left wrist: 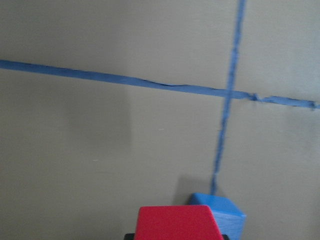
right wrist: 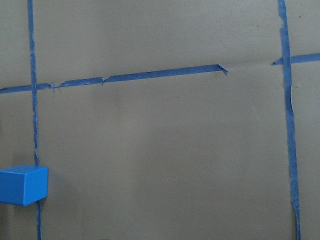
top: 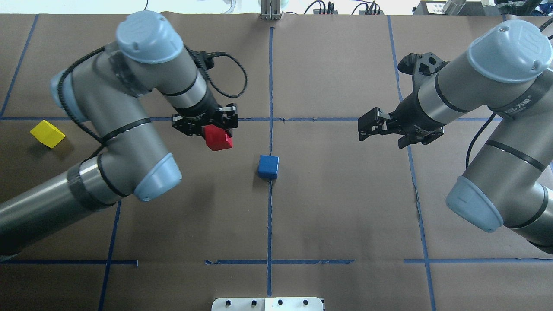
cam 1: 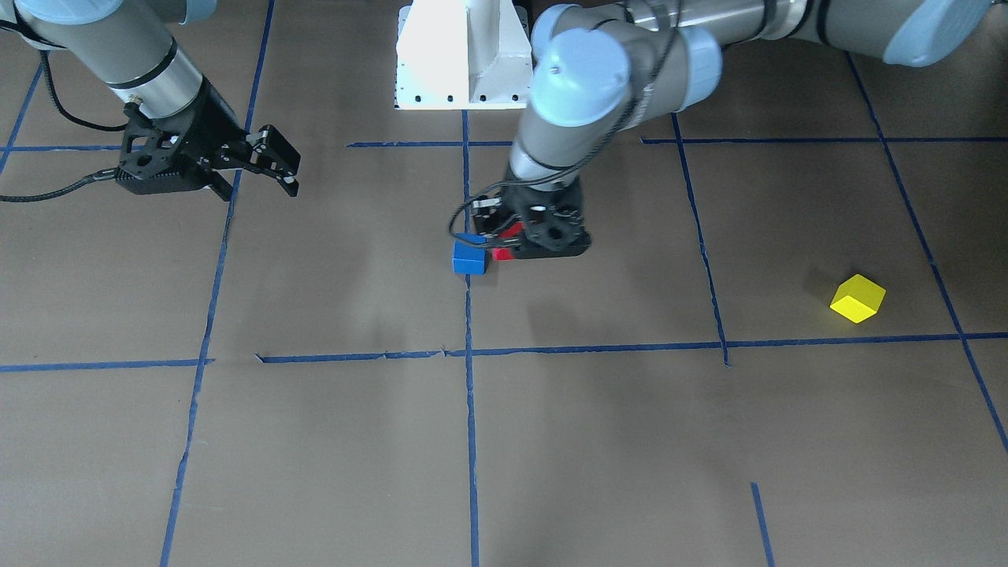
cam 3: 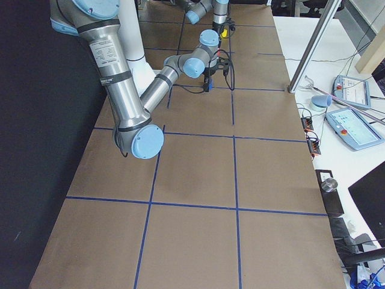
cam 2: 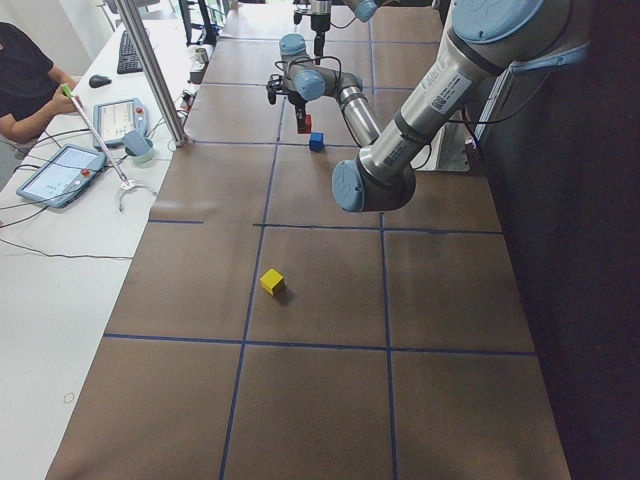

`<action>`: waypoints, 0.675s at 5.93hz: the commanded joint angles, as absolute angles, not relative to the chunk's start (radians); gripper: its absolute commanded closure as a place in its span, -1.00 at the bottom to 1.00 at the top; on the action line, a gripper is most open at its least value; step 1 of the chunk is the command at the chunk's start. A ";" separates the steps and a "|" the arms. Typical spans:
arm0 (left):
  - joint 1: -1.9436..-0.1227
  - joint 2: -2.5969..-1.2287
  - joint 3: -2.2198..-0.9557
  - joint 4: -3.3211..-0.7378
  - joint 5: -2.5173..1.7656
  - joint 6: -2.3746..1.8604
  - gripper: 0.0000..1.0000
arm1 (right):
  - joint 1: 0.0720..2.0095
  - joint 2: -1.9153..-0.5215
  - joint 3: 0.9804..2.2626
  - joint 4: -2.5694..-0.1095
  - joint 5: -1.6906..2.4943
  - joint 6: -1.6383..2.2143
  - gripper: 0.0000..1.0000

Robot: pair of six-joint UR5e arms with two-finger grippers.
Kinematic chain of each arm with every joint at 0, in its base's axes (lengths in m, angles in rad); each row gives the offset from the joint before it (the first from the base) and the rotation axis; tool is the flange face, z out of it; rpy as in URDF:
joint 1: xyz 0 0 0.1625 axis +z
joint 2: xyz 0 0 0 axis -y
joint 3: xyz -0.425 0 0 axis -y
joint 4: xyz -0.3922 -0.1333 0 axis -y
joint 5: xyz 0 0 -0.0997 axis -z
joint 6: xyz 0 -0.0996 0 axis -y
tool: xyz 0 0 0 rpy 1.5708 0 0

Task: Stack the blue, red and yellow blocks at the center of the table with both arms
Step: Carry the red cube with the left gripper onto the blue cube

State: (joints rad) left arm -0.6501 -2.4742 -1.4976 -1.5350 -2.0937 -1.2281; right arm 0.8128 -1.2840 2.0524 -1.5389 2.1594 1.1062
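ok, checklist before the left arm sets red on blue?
1. Red block clamped in left gripper: ok.
2. Red directly above blue block: not ok, offset to one side.
3. Blue sitting on centre tape line: ok.
4. Red's clearance over blue's top: ok, well above.
5. Right gripper open, empty, away from centre: ok.
6. Yellow block unobstructed for the later pick: ok.
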 commanded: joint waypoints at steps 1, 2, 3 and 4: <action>-0.601 -2.543 -1.384 -1.526 -2.057 -1.185 1.00 | 0.818 -1.298 2.052 -1.537 2.158 1.078 -1.00; -0.586 -2.543 -1.362 -1.525 -2.057 -1.174 0.99 | 0.818 -1.298 2.052 -1.537 2.158 1.078 -1.00; -0.580 -2.543 -1.362 -1.523 -2.056 -1.173 0.96 | 0.815 -1.296 2.051 -1.536 2.155 1.078 -1.00; -0.563 -2.542 -1.358 -1.522 -2.039 -1.172 0.93 | 0.815 -1.293 2.054 -1.536 2.157 1.078 -1.00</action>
